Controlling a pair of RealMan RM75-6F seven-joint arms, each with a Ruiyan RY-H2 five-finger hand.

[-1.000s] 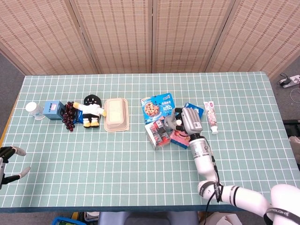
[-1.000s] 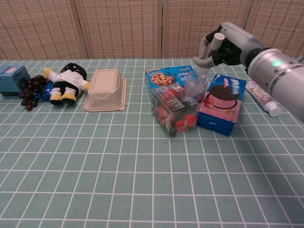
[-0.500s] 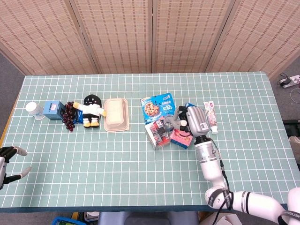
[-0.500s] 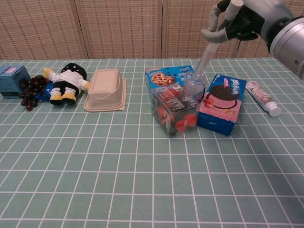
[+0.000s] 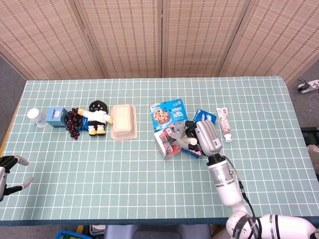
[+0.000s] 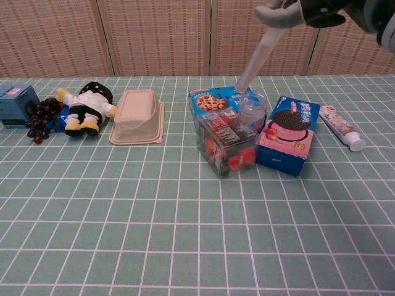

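Right robot hand [image 5: 199, 135] grips a clear tube [image 6: 254, 60], whose tilt only chest view shows.

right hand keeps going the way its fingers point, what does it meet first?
Judging by the head view, the right hand points left across the table. First in line is probably the clear plastic box of red snacks, though the hand looks raised, so it might pass above.

The head view looks steeply down from high at the near edge, taking in the whole table [image 5: 149, 199] and the far screen [image 5: 159, 37]. The chest view sits low and close, facing level across the tabletop. Both share the doll [image 5: 98, 117] [image 6: 83, 106], tub [image 5: 123, 121] [image 6: 136, 116] and toothpaste [image 5: 224, 124] [image 6: 343, 127].
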